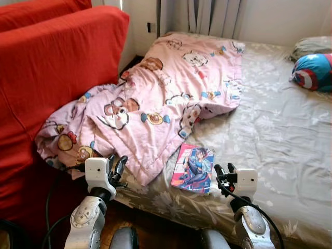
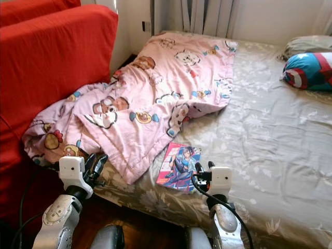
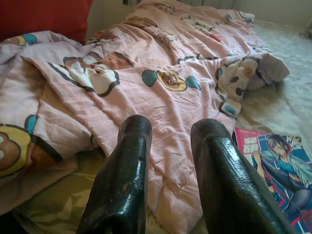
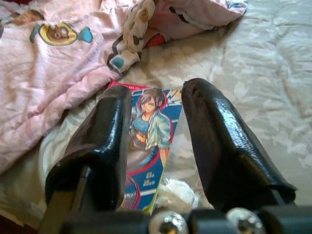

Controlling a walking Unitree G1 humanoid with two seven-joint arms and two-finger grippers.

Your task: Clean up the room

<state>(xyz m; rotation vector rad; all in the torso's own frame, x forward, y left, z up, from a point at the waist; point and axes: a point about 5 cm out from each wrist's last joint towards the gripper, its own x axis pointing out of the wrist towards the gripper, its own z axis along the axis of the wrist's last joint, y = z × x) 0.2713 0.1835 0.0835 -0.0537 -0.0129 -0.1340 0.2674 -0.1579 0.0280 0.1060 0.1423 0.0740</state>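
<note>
Hovering both arms at the near edge of the bed; right gripper is sitting just beside the comic book, fingers parted moderately and holding nothing; in the right wrist view the book is lying framed between and just ahead of them, flat on the sheet; left gripper is also standing spread and empty, its fingers pointing at the crumpled pink blanket, whose near corner is lying right in front of them, the book off to one side; blanket is trailing off the bed against the red sofa. Likely next step is picking up the book. Risks: book is thin and lying flat on soft bedding, so fingers may be pressing into the mattress and sliding over the cover, or pinching sheet instead; it is near the bed edge, so a nudge could be pushing it onto the floor; blanket hem is close enough to snag.
</note>
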